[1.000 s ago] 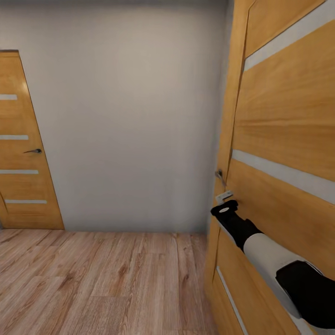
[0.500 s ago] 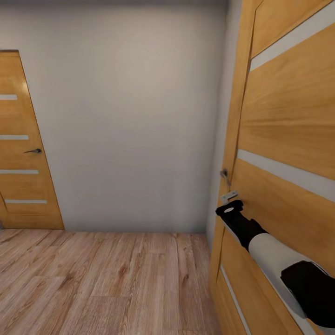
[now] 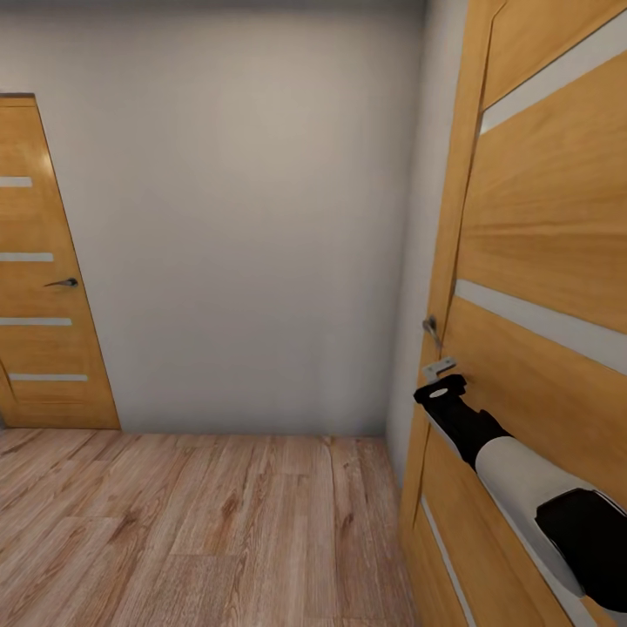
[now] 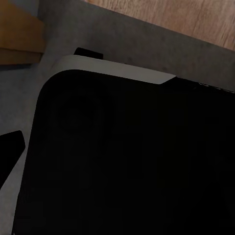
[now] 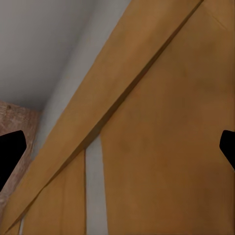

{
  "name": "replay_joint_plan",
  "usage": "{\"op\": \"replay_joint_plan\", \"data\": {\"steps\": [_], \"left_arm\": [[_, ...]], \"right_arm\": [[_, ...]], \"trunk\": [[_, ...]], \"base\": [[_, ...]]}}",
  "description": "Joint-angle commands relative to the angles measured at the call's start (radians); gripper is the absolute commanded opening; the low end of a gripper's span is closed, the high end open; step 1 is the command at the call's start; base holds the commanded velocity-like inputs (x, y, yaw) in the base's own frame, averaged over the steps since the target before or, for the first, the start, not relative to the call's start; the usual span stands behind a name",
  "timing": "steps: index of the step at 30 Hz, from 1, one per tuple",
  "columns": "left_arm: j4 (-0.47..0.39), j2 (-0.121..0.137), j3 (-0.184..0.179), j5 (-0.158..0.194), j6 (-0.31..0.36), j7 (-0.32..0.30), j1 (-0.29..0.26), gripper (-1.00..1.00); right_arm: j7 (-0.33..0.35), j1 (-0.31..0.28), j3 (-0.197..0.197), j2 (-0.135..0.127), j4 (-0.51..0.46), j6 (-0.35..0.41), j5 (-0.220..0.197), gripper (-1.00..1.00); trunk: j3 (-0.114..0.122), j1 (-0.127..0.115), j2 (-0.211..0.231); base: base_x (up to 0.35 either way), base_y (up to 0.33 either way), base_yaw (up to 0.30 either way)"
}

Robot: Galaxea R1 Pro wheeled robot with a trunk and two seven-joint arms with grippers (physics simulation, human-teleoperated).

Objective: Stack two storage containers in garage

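The robot stood on grey ground before a light wood plank floor (image 3: pixel 200 522), facing a plain white wall (image 3: pixel 235 218). Its right arm (image 3: pixel 514 470), black at the wrist and white along the forearm, reached forward against an orange-brown wooden door with pale horizontal stripes (image 3: pixel 540 244) at the right of the head view. The arm's tip lay just below that door's small metal lever handle (image 3: pixel 431 328) and the silvery latch plate (image 3: pixel 439 367) beside the door edge. In the right wrist view the right gripper (image 5: pixel 117 149) was spread wide, one dark fingertip (image 5: pixel 10 152) at each side of the picture, with nothing between them but the door's face and one pale stripe. A second matching wooden door (image 3: pixel 43 279), shut, with a dark lever handle (image 3: pixel 63 282), stood at the far left. The left wrist view showed a large black rounded body with a grey rim (image 4: pixel 127 161) over grey ground; I could not tell how the left claw stood. No orange-red storage bin appeared, and no writing or labels could be read.
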Motion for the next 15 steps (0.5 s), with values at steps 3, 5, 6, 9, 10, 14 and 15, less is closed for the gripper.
{"op": "replay_joint_plan", "data": {"steps": [3, 5, 6, 9, 10, 14, 15], "left_arm": [[-0.001, 0.0, 0.008, 0.002, -0.001, 0.001, 0.001, 1.0], [-0.001, 0.0, 0.008, 0.002, -0.001, 0.001, 0.001, 1.0], [-0.001, 0.0, 0.008, 0.002, -0.002, 0.001, 0.0, 1.0], [-0.001, 0.0, 0.008, 0.002, -0.002, 0.001, 0.0, 1.0], [-0.001, 0.0, 0.008, 0.002, -0.002, 0.001, 0.0, 1.0], [-0.001, 0.0, 0.008, 0.002, -0.002, 0.001, 0.0, 1.0], [-0.001, 0.0, 0.008, 0.002, -0.001, 0.001, 0.0, 1.0]], "right_arm": [[-0.007, -0.001, 0.002, -0.003, -0.001, 0.012, 0.01, 1.0], [-0.007, -0.001, 0.002, -0.004, -0.001, 0.012, 0.01, 1.0], [-0.007, -0.001, 0.002, -0.004, -0.001, 0.013, 0.01, 1.0], [-0.008, -0.001, 0.002, -0.005, -0.001, 0.013, 0.01, 1.0], [-0.008, -0.001, 0.002, -0.005, -0.001, 0.013, 0.01, 1.0], [-0.009, -0.001, 0.002, -0.006, -0.001, 0.014, 0.01, 1.0], [-0.009, -0.001, 0.002, -0.007, -0.001, 0.014, 0.01, 1.0]], "trunk": [[-0.001, 0.0, -0.001], [-0.001, 0.0, -0.001], [-0.001, 0.0, -0.001], [-0.001, 0.0, -0.001], [-0.001, 0.0, -0.001], [-0.001, 0.0, -0.001], [-0.001, 0.0, -0.001]], "base": [[0.0, 0.0, 0.0], [0.0, 0.0, 0.0], [0.0, 0.0, 0.0], [0.0, 0.0, 0.0], [0.0, 0.0, 0.0], [0.0, 0.0, 0.0], [0.0, 0.0, 0.0]]}}
